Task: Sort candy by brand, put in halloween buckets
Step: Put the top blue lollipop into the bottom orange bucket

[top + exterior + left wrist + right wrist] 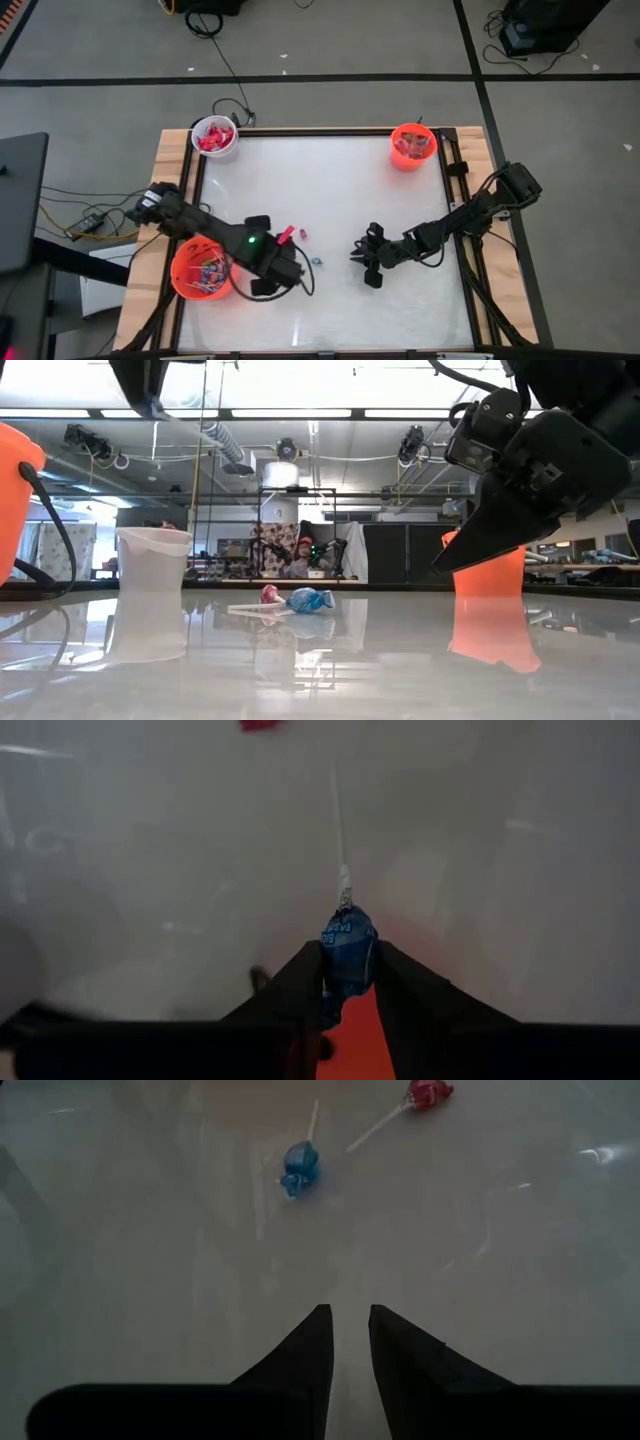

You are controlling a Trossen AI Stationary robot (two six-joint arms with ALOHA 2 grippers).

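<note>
From overhead I see the large orange bucket (203, 268) at the near-left edge of the surface (330, 190), holding a mixed heap of wrapped candy. My left end effector (283, 270) sits just beside it, but that view hides what it carries. The left wrist view settles it: the fingers (296, 982) are clenched on a blue-wrapped lollipop (346, 948), its white stick pointing away across the surface.

The white bucket (215, 137) stands at the far-left corner with red packets inside; the low view shows only its wall (152, 565), not the contents.

Near the middle, a red lollipop (287, 235) and a small blue piece (316, 260) lie loose. The right wrist view shows them clearly as a blue-wrapped sweet (298, 1165) and a red one on a stick (425, 1094), close together.

My right end effector (366, 258) hovers right of centre, grasping nothing, its fingers (305, 1350) narrowly parted. The small orange bucket (412, 145) sits at the far-right corner with red candy inside.
</note>
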